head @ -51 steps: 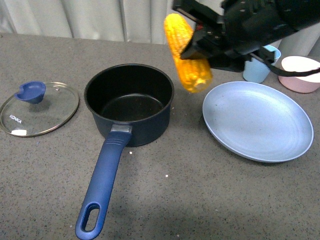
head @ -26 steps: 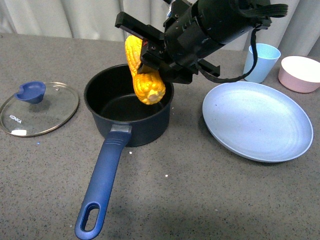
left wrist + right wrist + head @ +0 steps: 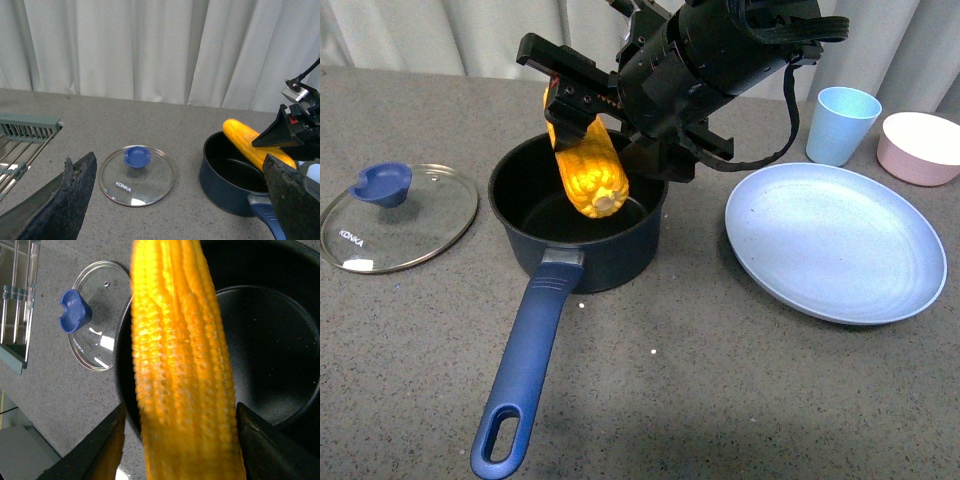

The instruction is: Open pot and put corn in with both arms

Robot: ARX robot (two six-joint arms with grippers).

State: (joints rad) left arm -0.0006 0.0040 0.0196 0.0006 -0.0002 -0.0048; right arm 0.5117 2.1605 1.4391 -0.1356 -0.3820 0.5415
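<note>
Yellow-orange corn (image 3: 584,165) hangs tilted at upper centre of the front view, its lower end inside the rim of the pot (image 3: 578,210), being let go by the right gripper (image 3: 575,100). The pot stands uncovered on the desk (image 3: 720,380); the glass lid (image 3: 398,215) lies flat at the left edge. Left gripper (image 3: 175,200) is spread wide, holding nothing, well apart from the pot. Risk, as judged: the cob sits close to the near rim, so release could strike it and tumble out, or jolt the handle (image 3: 525,370).

Matt speckled grey surface (image 3: 740,390); clear glass lid (image 3: 398,218); pot (image 3: 578,210) with matt black interior; glossy corn (image 3: 585,170)
</note>
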